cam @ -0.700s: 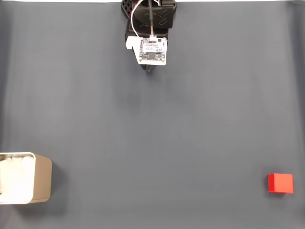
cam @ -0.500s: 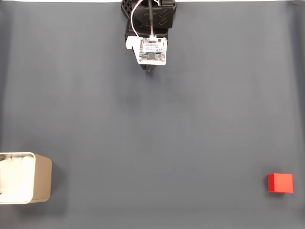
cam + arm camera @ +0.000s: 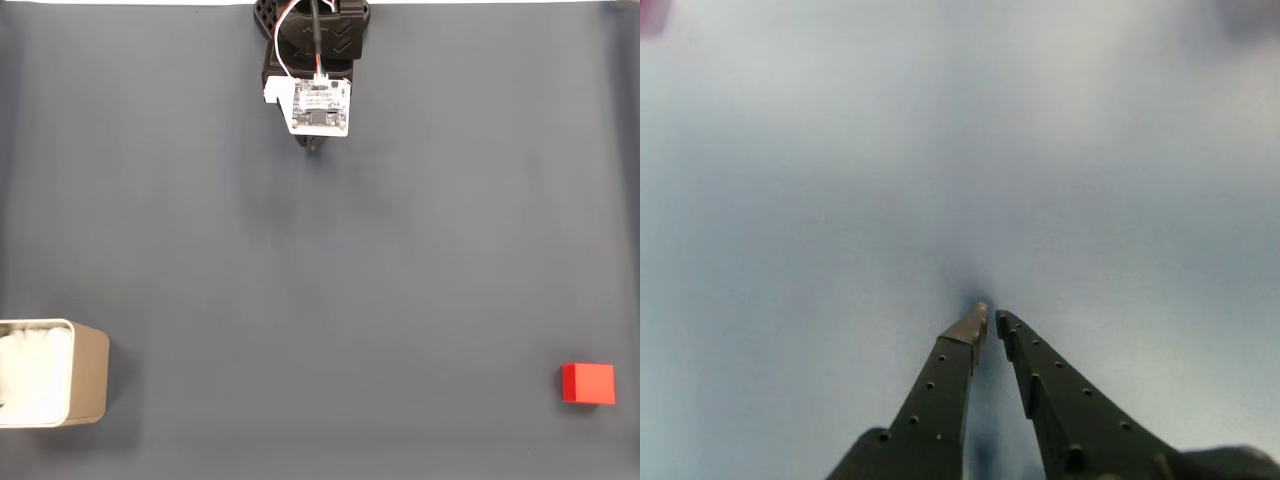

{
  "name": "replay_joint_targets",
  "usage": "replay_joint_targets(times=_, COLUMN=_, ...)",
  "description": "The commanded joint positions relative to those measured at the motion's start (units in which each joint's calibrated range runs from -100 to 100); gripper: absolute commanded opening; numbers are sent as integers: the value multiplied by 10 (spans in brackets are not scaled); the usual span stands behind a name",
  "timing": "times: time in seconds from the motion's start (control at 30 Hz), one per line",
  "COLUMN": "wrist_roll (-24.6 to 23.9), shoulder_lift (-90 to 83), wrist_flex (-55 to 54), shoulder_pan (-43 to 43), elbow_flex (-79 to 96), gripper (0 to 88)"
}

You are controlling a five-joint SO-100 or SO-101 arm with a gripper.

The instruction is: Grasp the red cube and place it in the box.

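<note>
Near the top edge of the fixed view, the arm sat folded back over its base, a small white circuit board facing up, which read as a resting pose with the reach not yet begun. Its fingers appeared in the wrist view drawn nearly together, tips almost touching and nothing held between them, pointing at bare worktop. The red cube lay flat on the grey surface at the lower right of the fixed view, well apart from the arm. The box stood at the lower left, far from the cube, so the carry would probably have to cross the whole width of the worktop. The box was cut off by the left edge of the fixed view, and its white inside was too washed out to tell whether anything lay in it. The wrist view was hazy; a pinkish smudge in its upper left corner might have been the cube, though that could not be told.
</note>
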Motion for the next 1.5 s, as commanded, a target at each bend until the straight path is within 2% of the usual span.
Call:
replay_joint_targets(times=0.0, wrist_roll=4, shoulder_lift=1, wrist_flex=12, shoulder_pan=-4, elbow_flex=5, gripper=4)
replay_joint_targets(times=0.27, wrist_roll=13, shoulder_lift=1, wrist_flex=7, shoulder_pan=-4, elbow_flex=5, gripper=0)
replay_joint_targets(times=0.5, wrist_roll=9, shoulder_lift=5, wrist_flex=-129, shoulder_pan=1, elbow_flex=-16, gripper=0)
replay_joint_targets(times=0.7, wrist_roll=0, shoulder_lift=103, wrist_flex=-190, shoulder_pan=-11, elbow_flex=-197, gripper=0)
replay_joint_targets(times=1.03, wrist_roll=0, shoulder_lift=316, wrist_flex=-168, shoulder_pan=-12, elbow_flex=-513, gripper=0)
replay_joint_targets(times=1.47, wrist_roll=21, shoulder_lift=438, wrist_flex=-163, shoulder_pan=-16, elbow_flex=-639, gripper=0)
